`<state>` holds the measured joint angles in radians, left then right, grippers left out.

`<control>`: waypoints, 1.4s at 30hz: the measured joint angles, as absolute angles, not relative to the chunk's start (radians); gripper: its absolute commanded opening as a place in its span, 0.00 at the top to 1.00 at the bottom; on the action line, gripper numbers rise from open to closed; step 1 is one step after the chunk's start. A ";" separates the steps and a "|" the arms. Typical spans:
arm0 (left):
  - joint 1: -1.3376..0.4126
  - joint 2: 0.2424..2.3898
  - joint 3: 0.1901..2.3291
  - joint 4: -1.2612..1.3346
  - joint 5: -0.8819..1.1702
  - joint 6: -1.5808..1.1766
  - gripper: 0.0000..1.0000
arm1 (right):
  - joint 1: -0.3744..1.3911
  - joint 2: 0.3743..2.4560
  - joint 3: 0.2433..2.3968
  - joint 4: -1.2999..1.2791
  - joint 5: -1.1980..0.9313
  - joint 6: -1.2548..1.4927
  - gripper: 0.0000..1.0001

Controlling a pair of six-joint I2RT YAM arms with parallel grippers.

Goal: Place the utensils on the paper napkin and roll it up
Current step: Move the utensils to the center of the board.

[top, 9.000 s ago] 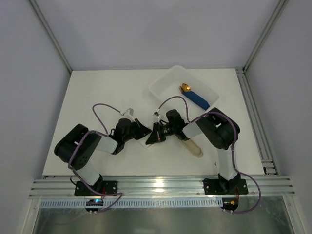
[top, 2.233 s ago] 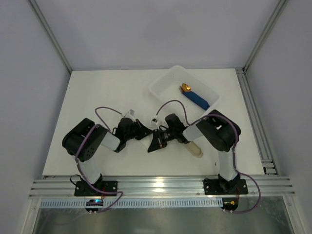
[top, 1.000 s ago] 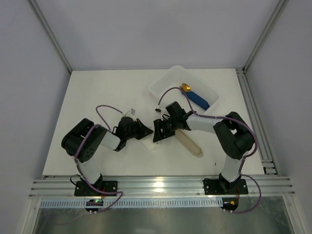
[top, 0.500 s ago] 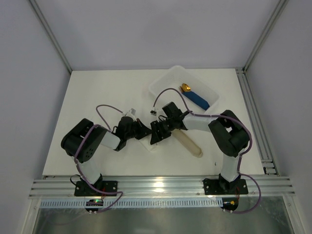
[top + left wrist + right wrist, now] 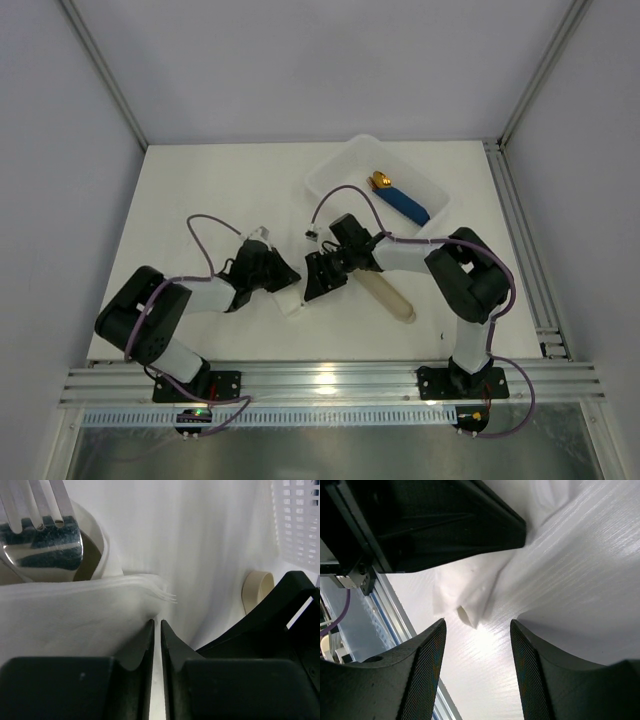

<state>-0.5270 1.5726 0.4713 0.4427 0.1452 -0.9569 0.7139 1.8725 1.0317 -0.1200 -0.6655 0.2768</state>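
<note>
The paper napkin (image 5: 65, 607) is folded round the utensils. Fork tines (image 5: 45, 502) and a spoon bowl (image 5: 42, 550) stick out of its open end in the left wrist view. From above, the napkin (image 5: 292, 303) shows as a small white bundle between both grippers. My left gripper (image 5: 155, 624) has its jaws almost together, with only a thin slit between them. Its tips are at the napkin's layered edge. My right gripper (image 5: 477, 622) is open, facing a loose napkin corner (image 5: 470, 607) that lies just beyond its fingertips. In the top view, the left gripper (image 5: 283, 277) and the right gripper (image 5: 318, 283) nearly touch.
A beige oblong sleeve (image 5: 388, 295) lies right of the grippers, and its end (image 5: 257, 587) shows in the left wrist view. The white tray (image 5: 330, 180) at the back holds a blue-handled gold-tipped piece (image 5: 400, 200). The table's front rail (image 5: 390, 605) runs close by.
The right gripper has stayed roughly in place and opened. The left arm has stretched out lower, its elbow swinging left. The napkin bundle has shifted toward the front edge.
</note>
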 measured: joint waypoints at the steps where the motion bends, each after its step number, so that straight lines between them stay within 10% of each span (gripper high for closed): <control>1: -0.527 1.546 0.468 0.406 0.132 -0.949 0.84 | 0.714 1.872 1.031 -0.118 -0.665 0.281 0.41; 26: -0.527 0.986 0.460 -0.127 -0.001 -0.855 0.48 | 0.735 1.888 1.056 -0.017 -0.720 0.397 0.41; 42: -0.527 0.781 0.437 -0.524 -0.152 -0.989 0.50 | 0.760 2.018 1.176 0.097 -0.716 0.571 0.42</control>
<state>-0.5270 0.7807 0.4370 -0.5236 -0.1520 -0.9894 0.7597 2.0182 1.1755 0.0967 -0.7158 0.5713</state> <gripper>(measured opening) 0.502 0.584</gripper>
